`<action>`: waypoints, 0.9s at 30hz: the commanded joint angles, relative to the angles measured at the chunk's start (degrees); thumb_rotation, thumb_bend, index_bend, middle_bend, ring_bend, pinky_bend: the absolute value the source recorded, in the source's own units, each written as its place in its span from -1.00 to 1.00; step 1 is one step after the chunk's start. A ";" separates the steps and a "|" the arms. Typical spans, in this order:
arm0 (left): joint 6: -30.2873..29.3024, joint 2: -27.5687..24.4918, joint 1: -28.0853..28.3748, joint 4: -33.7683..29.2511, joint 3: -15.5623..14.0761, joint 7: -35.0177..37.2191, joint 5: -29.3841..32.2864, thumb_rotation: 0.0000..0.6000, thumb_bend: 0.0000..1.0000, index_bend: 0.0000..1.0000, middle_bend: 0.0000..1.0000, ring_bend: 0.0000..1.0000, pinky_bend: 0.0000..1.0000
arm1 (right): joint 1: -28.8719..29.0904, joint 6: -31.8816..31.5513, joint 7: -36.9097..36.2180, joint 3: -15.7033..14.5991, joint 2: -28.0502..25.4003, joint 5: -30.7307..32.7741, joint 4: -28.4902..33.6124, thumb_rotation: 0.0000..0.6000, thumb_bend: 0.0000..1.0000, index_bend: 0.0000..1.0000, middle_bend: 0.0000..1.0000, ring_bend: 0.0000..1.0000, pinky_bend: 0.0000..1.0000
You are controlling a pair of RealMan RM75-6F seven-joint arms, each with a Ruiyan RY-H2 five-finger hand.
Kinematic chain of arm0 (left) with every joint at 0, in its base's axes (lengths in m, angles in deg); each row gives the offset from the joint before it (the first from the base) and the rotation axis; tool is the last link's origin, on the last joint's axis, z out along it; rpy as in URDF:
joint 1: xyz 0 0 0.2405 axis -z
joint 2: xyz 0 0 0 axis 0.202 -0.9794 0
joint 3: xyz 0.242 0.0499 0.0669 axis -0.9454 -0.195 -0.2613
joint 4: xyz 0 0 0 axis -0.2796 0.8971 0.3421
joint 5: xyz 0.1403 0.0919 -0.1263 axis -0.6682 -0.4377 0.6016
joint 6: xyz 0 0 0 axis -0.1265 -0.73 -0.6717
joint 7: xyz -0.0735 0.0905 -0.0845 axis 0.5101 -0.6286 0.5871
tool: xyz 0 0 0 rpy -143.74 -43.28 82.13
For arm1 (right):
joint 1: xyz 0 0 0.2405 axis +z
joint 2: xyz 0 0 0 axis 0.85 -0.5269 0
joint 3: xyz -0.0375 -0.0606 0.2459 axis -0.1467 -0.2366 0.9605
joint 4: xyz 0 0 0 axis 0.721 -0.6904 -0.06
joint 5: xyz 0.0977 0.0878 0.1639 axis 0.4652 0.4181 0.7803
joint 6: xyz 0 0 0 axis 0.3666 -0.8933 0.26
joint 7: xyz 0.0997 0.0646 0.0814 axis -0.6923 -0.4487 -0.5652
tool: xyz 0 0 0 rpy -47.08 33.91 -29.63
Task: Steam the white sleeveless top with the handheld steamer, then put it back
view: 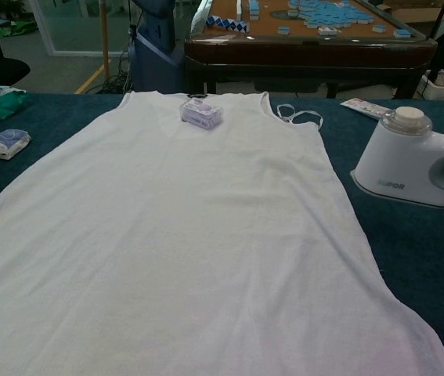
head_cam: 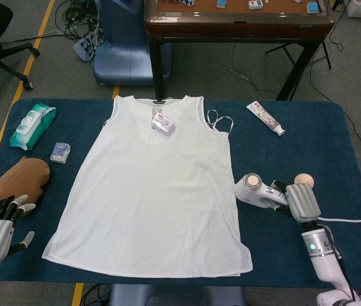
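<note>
**Lighting and picture quality**

Bright, even overhead light in both views; shadows soft and faint. No harsh glare. White top (head_cam: 158, 191) near washed out, weave barely resolved in chest view. Head view sharp. Chest view slightly soft at near edge, mild hazy cast.

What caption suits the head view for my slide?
Right hand carries white handheld steamer toward flat white sleeveless top on blue table.

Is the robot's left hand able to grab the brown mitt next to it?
Probably yes. The left hand holds nothing, fingers apart, right beside the brown mitt at the table's near left edge, and nothing lies between them.
</note>
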 commanded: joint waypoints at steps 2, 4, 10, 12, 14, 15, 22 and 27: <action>-0.18 -0.27 -0.06 -0.61 -0.11 -0.42 -0.26 1.00 -0.52 -0.47 -0.69 -0.83 -0.84 | 2.20 1.90 -1.72 -0.09 0.79 -1.96 0.81 1.00 0.06 0.40 0.69 0.64 0.61; -0.34 -0.48 -0.09 -1.04 -0.14 -0.77 -0.44 1.00 -0.52 -0.47 -0.68 -0.83 -0.84 | 3.44 3.31 -1.65 -0.09 1.38 -2.51 1.13 1.00 0.06 0.40 0.69 0.64 0.61; -1.06 -1.08 -0.28 -2.18 -0.18 -1.32 -0.99 1.00 -0.52 -0.46 -0.67 -0.83 -0.84 | 7.75 6.58 -1.11 0.76 4.33 -4.43 0.88 1.00 0.06 0.42 0.69 0.66 0.61; -1.17 -1.31 -0.33 -2.51 -0.32 -1.48 -1.28 1.00 -0.52 -0.46 -0.67 -0.83 -0.84 | 9.39 7.61 -1.04 1.24 5.95 -4.89 0.29 1.00 0.06 0.43 0.69 0.66 0.61; -1.26 -1.54 -0.37 -2.78 -0.41 -1.60 -1.45 1.00 -0.52 -0.46 -0.67 -0.83 -0.84 | 10.85 8.76 -0.56 1.52 7.29 -5.21 -0.24 1.00 0.06 0.43 0.69 0.66 0.61; -1.33 -1.66 -0.40 -2.90 -0.42 -1.61 -1.52 1.00 -0.52 -0.46 -0.66 -0.83 -0.84 | 11.62 9.46 -0.26 1.66 7.94 -5.31 -0.61 1.00 0.06 0.43 0.69 0.66 0.61; -1.89 -2.25 -0.63 -3.21 -0.56 -1.27 -2.06 1.00 -0.53 -0.45 -0.66 -0.83 -0.84 | 17.03 13.72 2.22 1.97 12.77 -6.55 -4.31 1.00 0.06 0.43 0.69 0.66 0.61; 0.04 -2.58 0.25 -2.90 -1.04 -0.67 -2.45 1.00 -0.52 -0.45 -0.66 -0.83 -0.84 | 19.27 14.78 2.88 1.65 15.47 -7.29 -6.88 1.00 0.06 0.43 0.69 0.66 0.61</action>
